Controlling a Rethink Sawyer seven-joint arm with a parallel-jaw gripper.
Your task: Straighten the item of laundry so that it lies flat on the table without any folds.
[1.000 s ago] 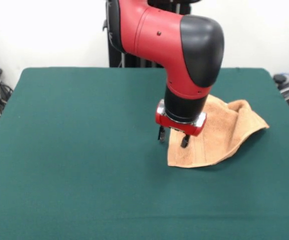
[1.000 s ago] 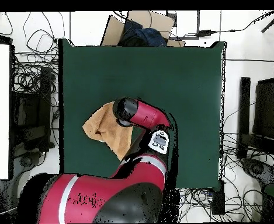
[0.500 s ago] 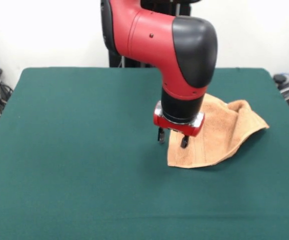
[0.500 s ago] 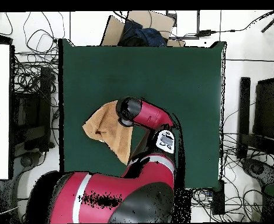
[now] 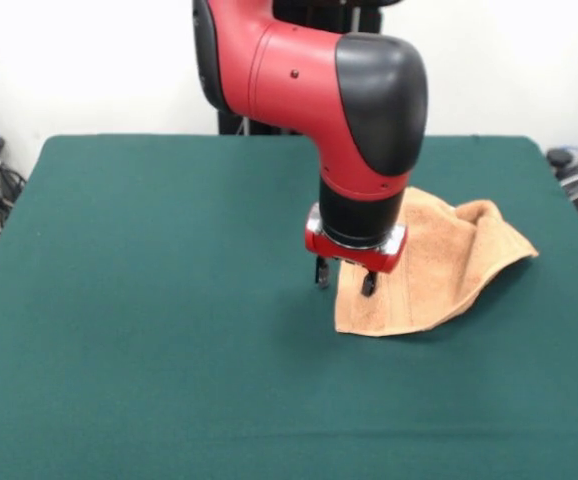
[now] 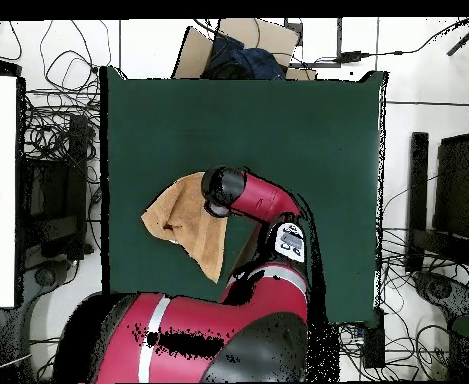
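1. Front view: gripper (image 5: 345, 277) hangs low with its two fingers spread apart, holding nothing, straddling the towel's (image 5: 439, 262) edge that faces the table (image 5: 149, 300) centre.
2. Towel sits toward the table's right edge in this view, about midway between near and far edges, still folded over with a bunched hump at its far right.
3. Its long axis runs from the gripper out toward that right edge, so the cloth lies mostly to one side of the gripper.
4. Overhead view: arm hides the grasp point; fold still visible.

A peach-orange towel (image 5: 439, 262) (woven bands run near its left edge) lies on the dark green table (image 5: 149, 300), below a red and black arm (image 5: 314, 90) with black-tipped gripper (image 5: 345, 278).
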